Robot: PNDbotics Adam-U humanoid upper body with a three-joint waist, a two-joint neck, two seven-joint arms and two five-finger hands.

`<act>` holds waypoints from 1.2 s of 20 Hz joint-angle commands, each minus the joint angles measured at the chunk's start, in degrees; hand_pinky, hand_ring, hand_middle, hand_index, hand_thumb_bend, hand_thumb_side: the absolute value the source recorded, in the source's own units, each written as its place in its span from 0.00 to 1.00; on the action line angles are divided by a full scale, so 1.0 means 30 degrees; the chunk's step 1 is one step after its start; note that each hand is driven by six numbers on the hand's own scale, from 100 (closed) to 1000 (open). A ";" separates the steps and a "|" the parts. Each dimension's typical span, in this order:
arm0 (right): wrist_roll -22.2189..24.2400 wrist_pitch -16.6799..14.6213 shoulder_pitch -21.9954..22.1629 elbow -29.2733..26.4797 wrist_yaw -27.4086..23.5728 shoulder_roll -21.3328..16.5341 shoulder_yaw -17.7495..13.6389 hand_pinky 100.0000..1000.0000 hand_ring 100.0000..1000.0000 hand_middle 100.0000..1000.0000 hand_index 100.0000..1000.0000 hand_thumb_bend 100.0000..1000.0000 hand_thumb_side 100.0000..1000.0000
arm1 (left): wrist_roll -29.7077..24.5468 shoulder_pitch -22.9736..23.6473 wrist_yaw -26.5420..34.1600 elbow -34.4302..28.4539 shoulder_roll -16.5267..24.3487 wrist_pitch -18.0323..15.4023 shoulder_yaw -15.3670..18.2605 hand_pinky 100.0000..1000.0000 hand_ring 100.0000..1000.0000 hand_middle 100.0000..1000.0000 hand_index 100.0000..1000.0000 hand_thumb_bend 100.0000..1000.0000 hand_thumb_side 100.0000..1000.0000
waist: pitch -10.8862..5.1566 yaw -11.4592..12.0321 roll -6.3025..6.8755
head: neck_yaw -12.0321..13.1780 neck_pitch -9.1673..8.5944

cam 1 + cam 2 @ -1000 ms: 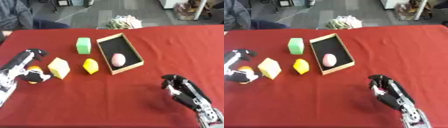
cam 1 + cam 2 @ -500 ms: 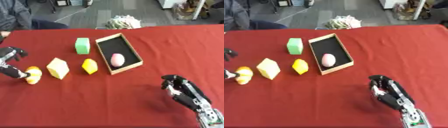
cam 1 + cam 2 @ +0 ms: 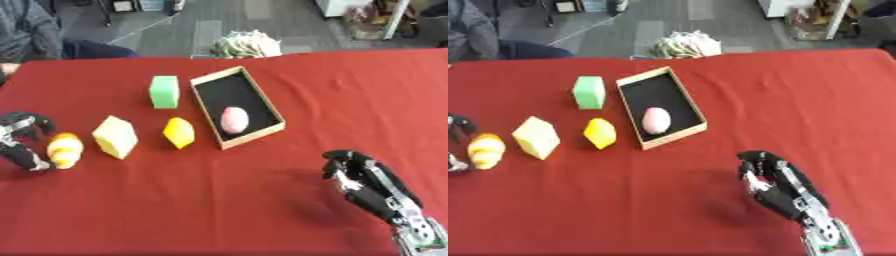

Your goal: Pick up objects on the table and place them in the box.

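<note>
A ridged orange-yellow object (image 3: 64, 149) is flanked by the left hand (image 3: 21, 141), fingers curled beside it; the right hand (image 3: 367, 182) is held clenched, empty, above the red worktop (image 3: 350, 100).

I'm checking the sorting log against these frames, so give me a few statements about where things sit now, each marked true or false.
1. A pink egg-shaped object lies inside the black-lined cardboard box. True.
2. The green block is in the box. False: it stands on the red table, left of the box.
3. The robot's left hand is beside the orange croissant-shaped object. True.
4. The right hand holds the yellow lemon-shaped object. False: it holds nothing, and the lemon shape lies near the box.
5. The pale yellow block sits right of the box. False: left.
</note>
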 commanded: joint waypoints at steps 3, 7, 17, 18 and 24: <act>-0.0015 -0.0040 -0.0129 -0.0199 -0.0073 -0.0109 -0.0062 0.69 0.54 0.51 0.72 0.00 0.33 | 0.0289 -0.0471 0.0128 -0.0138 0.0057 0.0264 0.0320 0.74 0.58 0.58 0.71 0.38 0.00 | -0.0453 0.0032 -0.0219 | 0.0003 0.0079; -0.0008 -0.0038 -0.0136 -0.0187 -0.0072 -0.0111 -0.0048 0.69 0.54 0.51 0.72 0.00 0.33 | 0.1414 -0.0455 -0.0148 -0.0097 -0.0212 0.0344 0.0100 0.70 0.52 0.51 0.64 0.29 0.00 | -0.0451 0.0020 -0.0220 | 0.0009 0.0079; -0.0016 -0.0041 -0.0149 -0.0159 -0.0051 -0.0147 -0.0035 0.69 0.54 0.51 0.72 0.00 0.33 | 0.3272 -0.1014 0.0076 -0.2559 0.0469 0.0028 0.0405 0.62 0.39 0.35 0.50 0.15 0.00 | -0.0509 0.0029 -0.0174 | -0.0078 0.0079; -0.0008 -0.0046 -0.0150 -0.0158 -0.0051 -0.0147 -0.0025 0.69 0.54 0.51 0.72 0.00 0.33 | 0.3207 -0.1222 0.0084 -0.3043 0.0668 -0.0006 0.0414 0.62 0.39 0.36 0.50 0.15 0.00 | -0.0524 0.0021 -0.0168 | -0.0095 0.0079; 0.0053 -0.0068 -0.0129 -0.0125 -0.0060 -0.0165 0.0043 0.69 0.54 0.51 0.72 0.00 0.32 | 0.2668 -0.3281 0.0042 -0.5719 0.0932 -0.0239 0.0015 0.63 0.39 0.36 0.49 0.17 0.00 | -0.0619 -0.0149 -0.0174 | -0.0123 0.0079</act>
